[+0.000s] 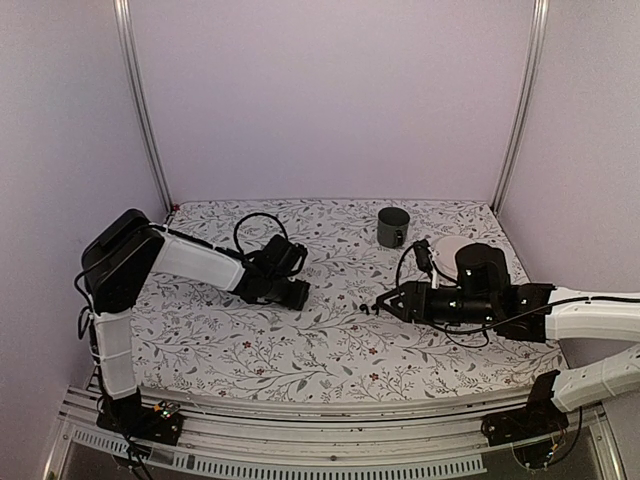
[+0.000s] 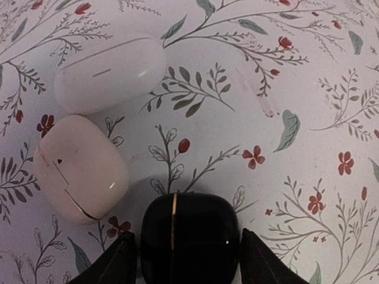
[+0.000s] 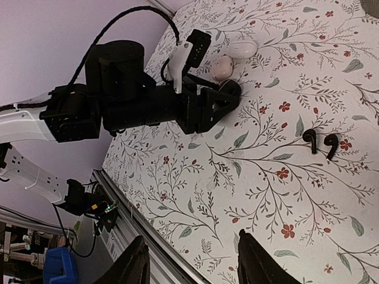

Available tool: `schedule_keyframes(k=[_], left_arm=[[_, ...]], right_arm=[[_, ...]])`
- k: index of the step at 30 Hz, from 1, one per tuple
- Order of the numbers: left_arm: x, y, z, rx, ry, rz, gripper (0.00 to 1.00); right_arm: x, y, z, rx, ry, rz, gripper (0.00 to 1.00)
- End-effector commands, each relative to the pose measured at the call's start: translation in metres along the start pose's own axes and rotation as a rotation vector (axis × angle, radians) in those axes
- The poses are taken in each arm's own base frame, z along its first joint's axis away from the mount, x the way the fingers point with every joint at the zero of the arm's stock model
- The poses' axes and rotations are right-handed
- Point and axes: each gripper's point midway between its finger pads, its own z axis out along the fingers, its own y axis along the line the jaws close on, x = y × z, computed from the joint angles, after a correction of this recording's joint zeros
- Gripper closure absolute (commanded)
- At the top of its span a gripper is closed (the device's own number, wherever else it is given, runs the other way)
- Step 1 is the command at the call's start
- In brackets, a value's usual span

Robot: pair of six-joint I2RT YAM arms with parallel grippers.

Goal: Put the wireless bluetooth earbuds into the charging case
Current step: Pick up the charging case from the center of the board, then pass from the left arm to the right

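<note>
A black charging case (image 2: 189, 231) lies on the flowered cloth between my left gripper's (image 2: 186, 260) two fingers. The right finger is almost against its side, and a thin dark gap shows at the left finger (image 2: 115, 260). In the right wrist view a black pair of earbuds (image 3: 320, 144) lies on the cloth to the right. My right gripper (image 3: 195, 260) hangs open above bare cloth near the front rail, with nothing between its fingers. From above, the left gripper (image 1: 290, 292) is at centre left and the right gripper (image 1: 380, 305) at centre right.
A white case (image 2: 109, 74) and a pink case (image 2: 80, 165) lie shut just beyond the black one, to its left. A dark grey cup (image 1: 393, 227) stands at the back right, with a white round thing (image 1: 452, 246) behind the right arm.
</note>
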Motion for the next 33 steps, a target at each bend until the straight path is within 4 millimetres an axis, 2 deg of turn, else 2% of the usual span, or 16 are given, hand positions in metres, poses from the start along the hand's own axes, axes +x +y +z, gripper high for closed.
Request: schedule_keyframes(k=[1, 3, 4, 5, 6, 10, 12, 13, 15, 17, 20, 24, 33], left_arm=[[0.006, 0.001, 0.007, -0.03, 0.028, 0.072, 0.41], [0.007, 0.0, 0.009, -0.02, 0.026, 0.082, 0.46], [-0.003, -0.009, -0.001, 0.038, -0.03, 0.101, 0.63], [-0.007, -0.015, -0.007, 0.076, -0.056, 0.118, 0.68], [-0.018, -0.021, -0.02, 0.115, -0.106, 0.125, 0.71], [-0.046, -0.046, -0.078, 0.259, -0.347, 0.211, 0.72], [-0.056, -0.061, -0.116, 0.304, -0.497, 0.305, 0.73], [-0.05, -0.069, -0.129, 0.325, -0.535, 0.363, 0.73], [-0.052, -0.088, -0.165, 0.368, -0.686, 0.467, 0.74], [-0.048, -0.098, -0.189, 0.376, -0.777, 0.538, 0.74], [-0.041, -0.109, -0.204, 0.381, -0.824, 0.613, 0.74], [-0.034, -0.124, -0.22, 0.352, -0.879, 0.72, 0.75], [-0.026, -0.152, -0.235, 0.362, -0.885, 0.837, 0.74]], right_arm=[[-0.002, 0.004, 0.004, -0.021, -0.008, 0.008, 0.49], [-0.002, 0.004, 0.006, -0.02, -0.006, 0.01, 0.49], [-0.001, 0.003, 0.01, -0.017, 0.003, 0.011, 0.48], [-0.002, 0.003, 0.012, -0.015, 0.006, 0.01, 0.48], [-0.002, 0.004, 0.013, -0.015, 0.011, 0.007, 0.48], [-0.006, 0.013, 0.018, -0.036, 0.02, -0.012, 0.48], [-0.008, 0.019, 0.02, -0.054, 0.029, -0.023, 0.48], [-0.008, 0.022, 0.022, -0.064, 0.035, -0.031, 0.48], [-0.01, 0.029, 0.025, -0.093, 0.04, -0.048, 0.48], [-0.012, 0.038, 0.027, -0.126, 0.049, -0.065, 0.47], [-0.011, 0.059, 0.028, -0.189, 0.065, -0.106, 0.44], [-0.007, 0.075, 0.033, -0.227, 0.089, -0.153, 0.42], [0.006, 0.078, 0.046, -0.185, 0.129, -0.21, 0.42]])
